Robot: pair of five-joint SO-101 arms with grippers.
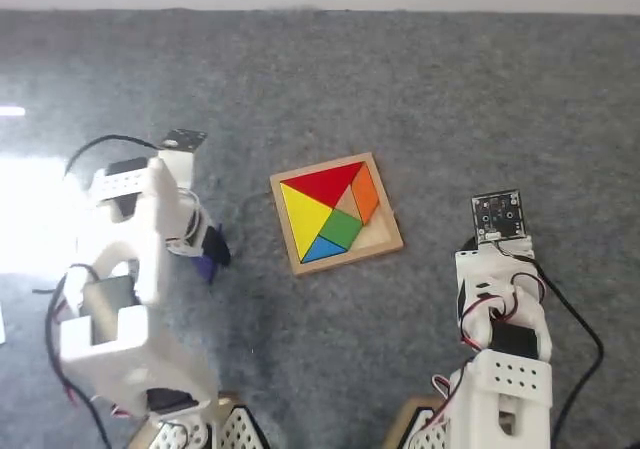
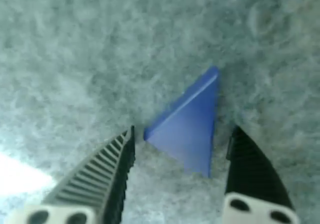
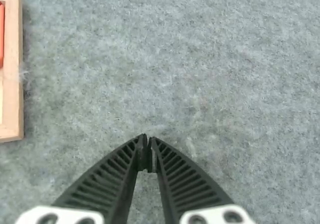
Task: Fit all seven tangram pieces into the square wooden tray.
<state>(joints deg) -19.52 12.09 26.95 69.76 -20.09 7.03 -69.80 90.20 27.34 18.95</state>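
**Blue triangle on the table between the open left fingers; tray well apart from it**

The blue triangle [image 2: 187, 124] lies flat on the grey table [image 1: 420, 79]. It is outside the tray [image 1: 289, 225]. The left gripper [image 2: 183, 129] hangs over it with its fingers [image 2: 107, 169] apart, one on each side of the piece. One finger stands very near to an edge of the triangle, but I cannot tell if it touches. In the high view the same piece [image 1: 207, 267] shows as a small dark spot under the tip of the left arm [image 1: 150, 229]. There is a strip of bare table between it and the tray.

The square wooden tray lies turned at an angle in the middle of the table, between the two arms. Inside it are a red triangle [image 1: 325, 184], a yellow triangle [image 1: 303, 219], an orange piece [image 1: 366, 194], a green square [image 1: 341, 229] and a small light blue triangle [image 1: 322, 250]. They lie close together. Among them there is a pale triangle [image 1: 347, 203]. Its colour is near to the wood, so I cannot tell if it is a piece. The corner of the tray toward the right arm [image 1: 500, 309] shows bare wood.

The right gripper [image 3: 148, 138] is low over the table with its fingers [image 3: 115, 179] pressed together and nothing between them. An edge of the tray [image 3: 11, 64] is near it, to one side.
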